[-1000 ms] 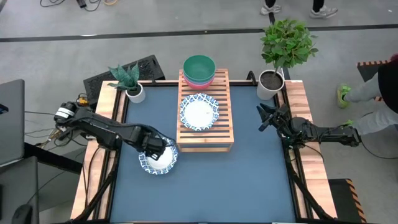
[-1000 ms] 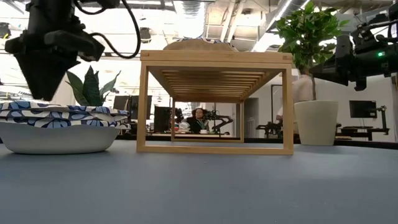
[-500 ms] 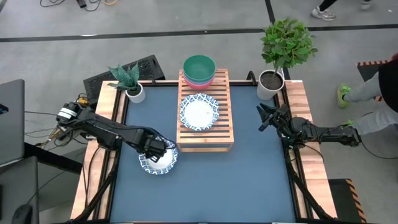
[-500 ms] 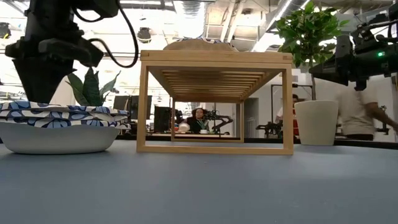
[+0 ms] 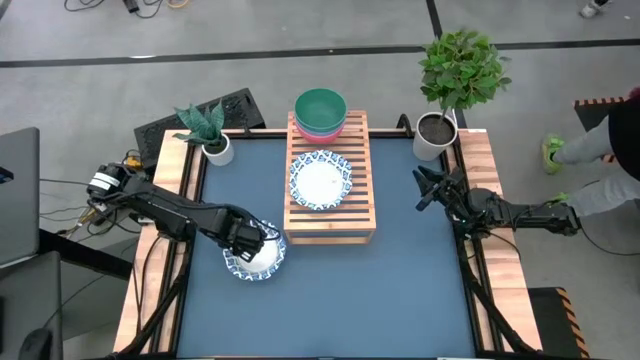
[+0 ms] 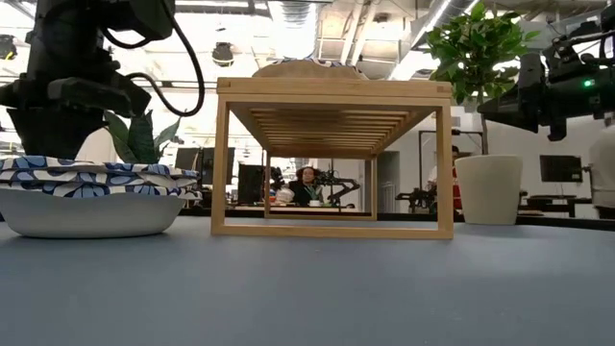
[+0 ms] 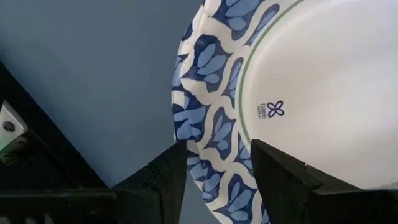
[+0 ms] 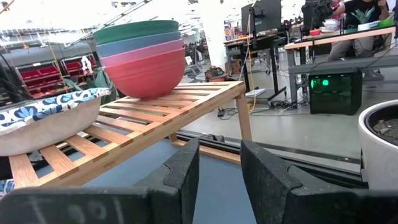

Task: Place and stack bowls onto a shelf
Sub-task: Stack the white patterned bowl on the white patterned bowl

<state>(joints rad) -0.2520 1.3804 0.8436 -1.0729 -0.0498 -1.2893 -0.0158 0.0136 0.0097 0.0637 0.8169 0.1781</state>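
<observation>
A blue-and-white patterned bowl rests on its base on the blue table, left of the shelf. My left gripper is open above the bowl's left rim, and in the left wrist view one finger stands outside the rim and one inside. A second patterned bowl sits on the shelf's slats. A teal bowl is nested in a pink bowl at the shelf's far end. My right gripper is open and empty near the table's right edge.
A small white pot with a spiky plant stands at the far left corner. A larger white pot with a leafy plant stands at the far right, close to my right gripper. A person is beyond the table's right side.
My left gripper has come down over the patterned bowl's left rim, until its fingertips drop behind the rim in the low view. The bowl has stayed where it was.
</observation>
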